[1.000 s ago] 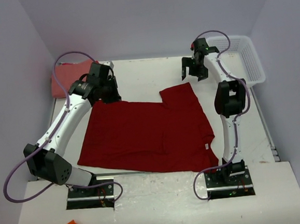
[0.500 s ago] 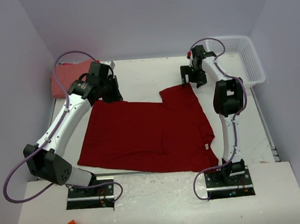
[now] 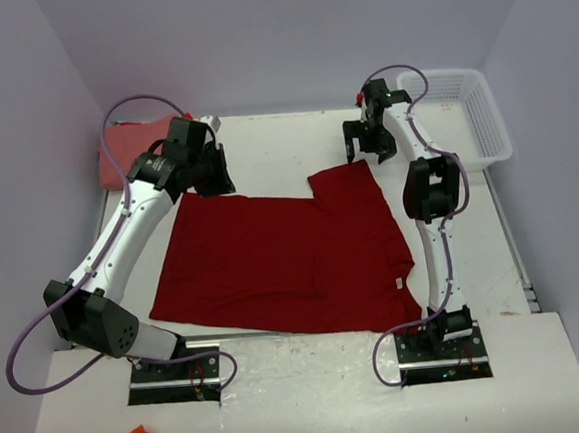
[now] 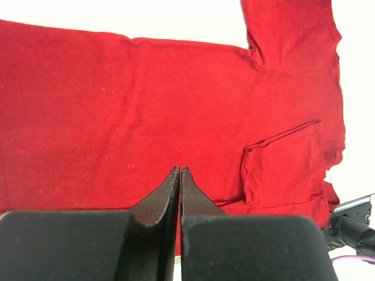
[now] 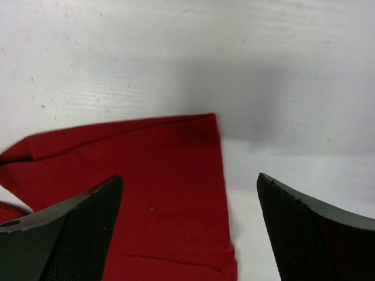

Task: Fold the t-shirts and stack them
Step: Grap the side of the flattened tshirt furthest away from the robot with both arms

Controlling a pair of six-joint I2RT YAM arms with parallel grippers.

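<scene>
top view: the dark red t-shirt [image 3: 283, 262] lies flat mid-table, with the salmon-pink t-shirt [image 3: 129, 149] at the far left corner.
left wrist: the left gripper [image 4: 180, 171] has its fingers pressed together over the shirt, and no cloth is visibly pinched.
right wrist: the right gripper [image 5: 188, 178] gapes wide, straddling the sleeve [image 5: 146, 175] corner.
the cloth looks limp and light, so it is probably best pinched at the corners; otherwise it will likely sag and crease.
</scene>
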